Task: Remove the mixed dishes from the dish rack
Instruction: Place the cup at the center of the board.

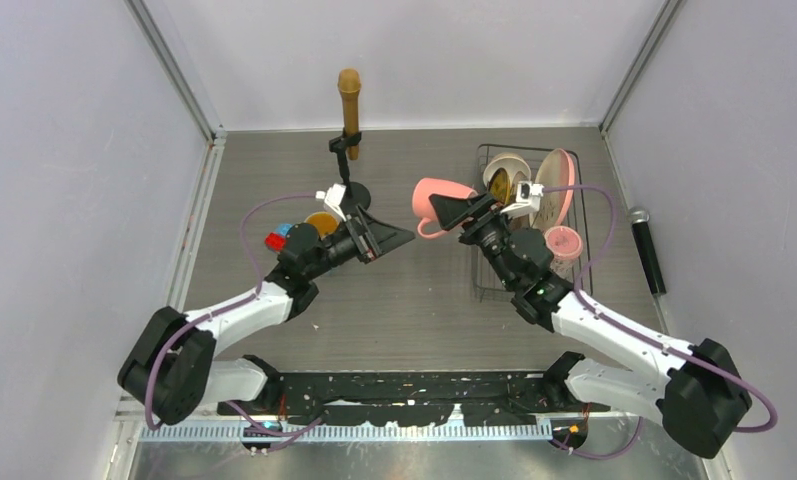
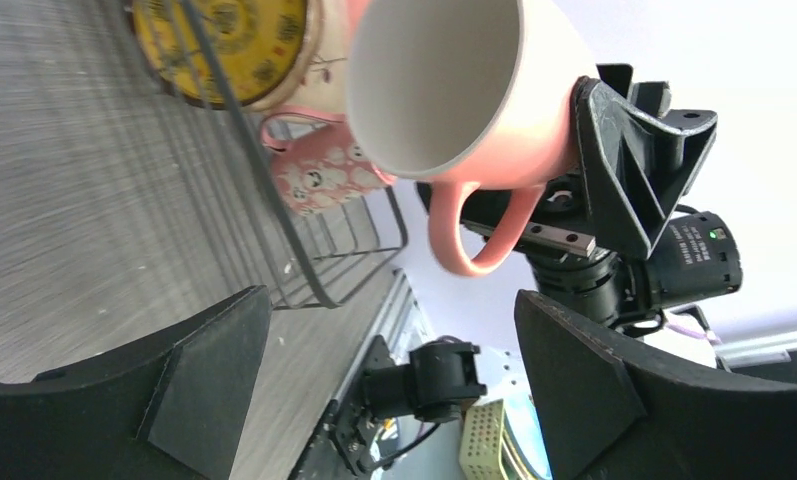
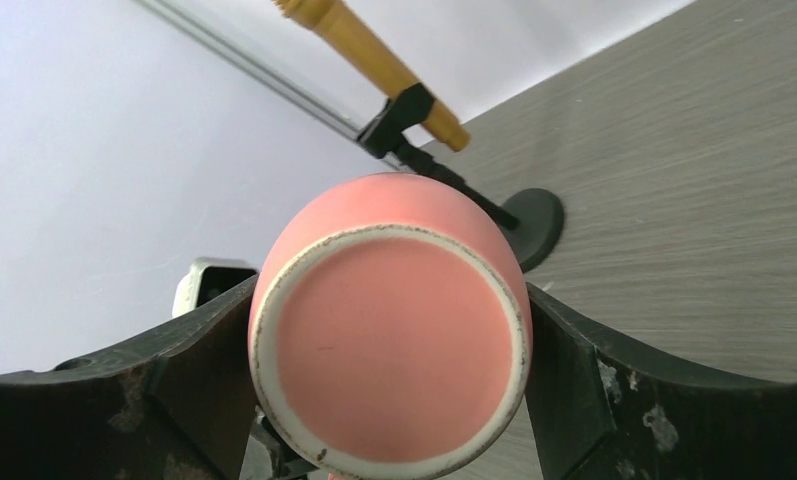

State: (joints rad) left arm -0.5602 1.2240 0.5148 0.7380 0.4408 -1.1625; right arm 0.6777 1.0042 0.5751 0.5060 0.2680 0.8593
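Note:
My right gripper [image 1: 462, 212] is shut on the plain pink mug [image 1: 437, 198], and its fingers clamp the body near the base [image 3: 389, 320]. The mug hangs on its side above the table, left of the dish rack [image 1: 486, 290], with its mouth [image 2: 439, 80] turned toward my left gripper [image 1: 389, 236]. That gripper is open and empty, a short way from the rim. In the rack stand a white bowl [image 1: 504, 163], a yellow plate [image 1: 501, 186], a large pink-cream plate [image 1: 557, 185] and a patterned pink mug [image 1: 564, 243]. An orange mug [image 1: 320, 222] sits behind my left wrist.
A yellow microphone on a black round-based stand [image 1: 349, 100] rises at the back centre. A black microphone [image 1: 646, 250] lies right of the rack. Small red [image 1: 274, 241] and blue [image 1: 285, 229] blocks rest beside the orange mug. Walls close in on three sides.

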